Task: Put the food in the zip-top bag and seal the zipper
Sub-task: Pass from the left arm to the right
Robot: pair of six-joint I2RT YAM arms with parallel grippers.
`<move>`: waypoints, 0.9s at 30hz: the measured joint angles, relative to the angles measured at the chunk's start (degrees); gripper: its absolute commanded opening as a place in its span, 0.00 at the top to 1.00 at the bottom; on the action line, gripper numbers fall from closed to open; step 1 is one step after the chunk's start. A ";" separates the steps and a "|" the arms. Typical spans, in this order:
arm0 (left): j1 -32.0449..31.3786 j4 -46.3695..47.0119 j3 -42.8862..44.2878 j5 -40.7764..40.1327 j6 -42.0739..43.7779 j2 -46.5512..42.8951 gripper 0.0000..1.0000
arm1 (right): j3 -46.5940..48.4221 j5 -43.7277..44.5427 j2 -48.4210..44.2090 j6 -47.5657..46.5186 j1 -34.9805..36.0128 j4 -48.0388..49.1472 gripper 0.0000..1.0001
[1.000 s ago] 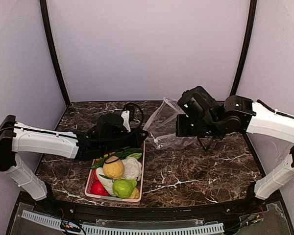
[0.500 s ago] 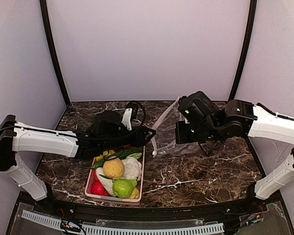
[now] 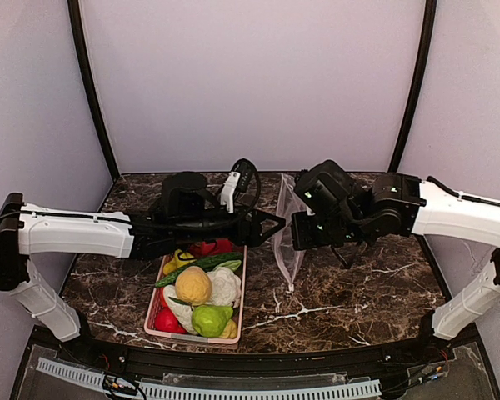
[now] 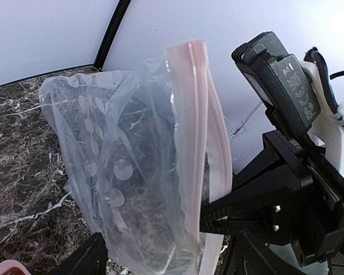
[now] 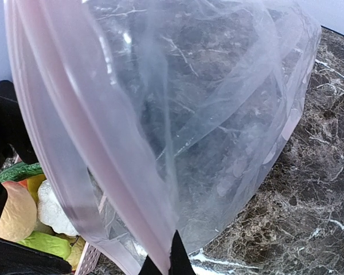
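The clear dotted zip-top bag (image 3: 287,242), judged limp, light and slippery, hangs above the bench (image 3: 358,292) beside the pink basket (image 3: 237,321) of toy food (image 3: 202,287), its stiffer zipper (image 4: 190,132), the surest hold, pinched by the right fingers (image 5: 175,255) while the left fingers (image 4: 83,260) stand spread alongside.

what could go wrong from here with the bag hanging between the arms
1. The zip-top bag hangs from the right end effector by a thin pinch near the zipper; it may slip.
2. The left end effector, open, sits very near the right one; they might collide.
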 measured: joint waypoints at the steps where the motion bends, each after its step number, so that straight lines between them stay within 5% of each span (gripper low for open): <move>1: 0.00 -0.35 0.46 0.11 0.26 0.28 0.23 | 0.00 -0.07 0.11 -0.07 0.00 0.02 1.00; 4: 0.00 -2.10 2.49 0.48 1.03 1.90 0.25 | 0.02 -0.11 0.35 -0.37 0.00 0.11 1.00; 11: 0.00 -5.99 3.19 -1.79 1.22 3.54 0.60 | 0.00 -0.13 0.46 -0.98 0.00 0.17 1.00; 18: -0.02 -10.32 3.10 -10.45 0.85 3.30 0.82 | -0.24 -0.33 0.44 -1.42 0.00 0.39 1.00; 27: 0.07 -16.48 3.04 -22.10 -1.05 2.58 0.92 | -3.80 -3.85 -3.91 -2.91 0.00 0.52 1.00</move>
